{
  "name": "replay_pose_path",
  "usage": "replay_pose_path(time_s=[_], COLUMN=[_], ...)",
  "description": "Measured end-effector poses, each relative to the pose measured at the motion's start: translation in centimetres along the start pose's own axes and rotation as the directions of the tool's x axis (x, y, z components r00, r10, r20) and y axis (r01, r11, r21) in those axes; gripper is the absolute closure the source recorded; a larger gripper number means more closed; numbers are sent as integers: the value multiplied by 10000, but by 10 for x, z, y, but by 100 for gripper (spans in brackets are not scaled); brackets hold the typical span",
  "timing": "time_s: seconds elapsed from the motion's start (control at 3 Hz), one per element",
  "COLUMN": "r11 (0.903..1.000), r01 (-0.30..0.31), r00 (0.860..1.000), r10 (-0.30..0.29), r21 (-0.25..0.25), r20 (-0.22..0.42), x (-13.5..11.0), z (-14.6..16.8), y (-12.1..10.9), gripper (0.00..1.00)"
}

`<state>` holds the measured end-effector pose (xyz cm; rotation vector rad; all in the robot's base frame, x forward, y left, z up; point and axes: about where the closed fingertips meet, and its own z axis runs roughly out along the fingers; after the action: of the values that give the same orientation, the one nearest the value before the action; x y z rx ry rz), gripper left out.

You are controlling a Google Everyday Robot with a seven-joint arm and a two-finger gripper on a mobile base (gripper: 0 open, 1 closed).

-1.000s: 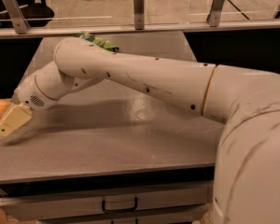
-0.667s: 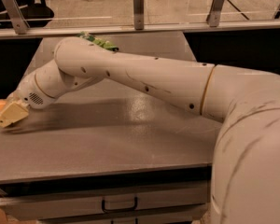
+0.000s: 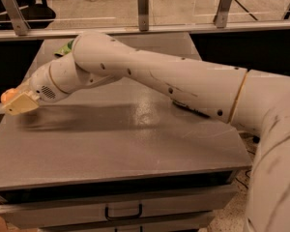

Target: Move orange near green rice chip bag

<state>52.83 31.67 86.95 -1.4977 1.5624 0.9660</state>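
1) gripper (image 3: 20, 104): 9 o'clock, at left edge of table (image 3: 135, 144); how far open, any hold: can't tell.
2) orange (image 3: 8, 95): touching gripper, partly hidden behind it.
3) green rice chip bag (image 3: 65, 47): 11 o'clock, mostly blocked by arm (image 3: 183, 81).
4) drawer handle (image 3: 123, 211): 6 o'clock.

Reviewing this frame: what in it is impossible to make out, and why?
All in the camera view:
1. The green rice chip bag: only a corner shows at the far left of the table; the arm covers the rest.
2. The orange: partly covered by the gripper at the table's left edge.
3. The dark thing under the arm: mostly hidden, unidentifiable.
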Motion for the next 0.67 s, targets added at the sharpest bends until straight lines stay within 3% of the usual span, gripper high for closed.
replay_pose_path(time_s=[0.33,0.67], r11=[10000,10000], r01=[-6,-5], r00=[10000,10000], r10=[6,5], r21=[-9,-8], r20=[-15,-16], x=[1,1], z=[0,0], y=[0,0], gripper=[100,100])
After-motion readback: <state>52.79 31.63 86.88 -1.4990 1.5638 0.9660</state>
